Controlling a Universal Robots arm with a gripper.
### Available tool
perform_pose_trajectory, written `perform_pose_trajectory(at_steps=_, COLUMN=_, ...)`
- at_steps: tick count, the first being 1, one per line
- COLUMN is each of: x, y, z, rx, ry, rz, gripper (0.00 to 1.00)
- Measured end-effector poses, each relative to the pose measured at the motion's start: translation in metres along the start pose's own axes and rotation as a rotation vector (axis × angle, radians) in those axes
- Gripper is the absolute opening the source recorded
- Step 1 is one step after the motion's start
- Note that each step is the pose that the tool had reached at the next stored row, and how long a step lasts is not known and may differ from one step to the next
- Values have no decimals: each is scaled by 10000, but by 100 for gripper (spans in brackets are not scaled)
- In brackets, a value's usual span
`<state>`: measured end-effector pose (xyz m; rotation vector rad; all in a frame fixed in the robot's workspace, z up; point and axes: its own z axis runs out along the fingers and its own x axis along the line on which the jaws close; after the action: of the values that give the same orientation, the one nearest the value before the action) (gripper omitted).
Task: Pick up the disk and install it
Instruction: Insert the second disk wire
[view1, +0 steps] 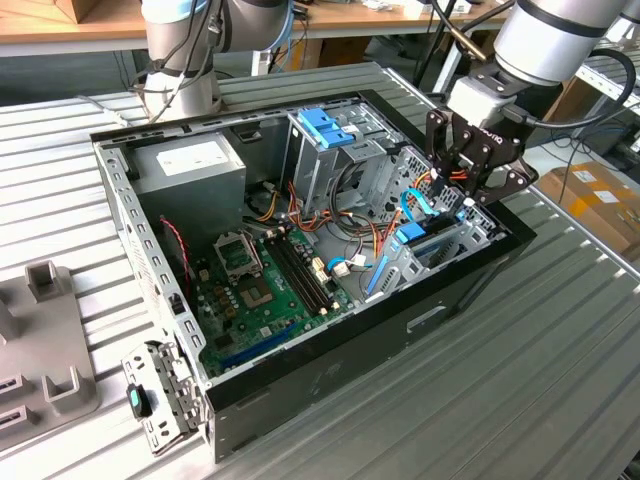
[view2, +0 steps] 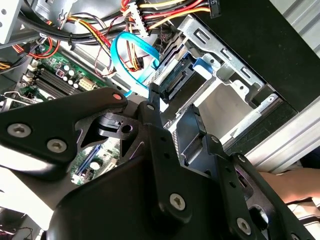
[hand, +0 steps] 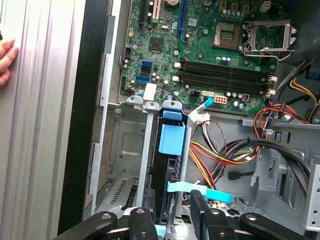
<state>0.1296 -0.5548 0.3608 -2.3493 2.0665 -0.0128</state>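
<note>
Gripper (view1: 478, 172) above the case's (view1: 330, 370) corner on the exterior view's right, over the bay (hand: 150, 150). Disk (hand: 171, 150) standing in the bay. Jaws narrow, holding nothing.

End effector (view2: 172, 122) over drive cage (view2: 235, 80); disk (view2: 177, 82) seemingly seated inside.

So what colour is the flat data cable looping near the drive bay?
Light blue. The data cable shows best in the second wrist view.
</note>
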Motion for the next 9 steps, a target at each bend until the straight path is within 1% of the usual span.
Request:
perform_pose_trajectory(at_steps=4, x=0, y=-8, z=0, rx=0, ry=0, rz=-22, gripper=42)
perform_pose_trajectory(at_steps=6, x=2, y=-19, z=0, rx=0, ry=0, rz=-94, gripper=42)
perform_pose_trajectory(at_steps=9, x=5, y=-39, z=1, rx=-1, ry=-7, rz=-453, gripper=42)
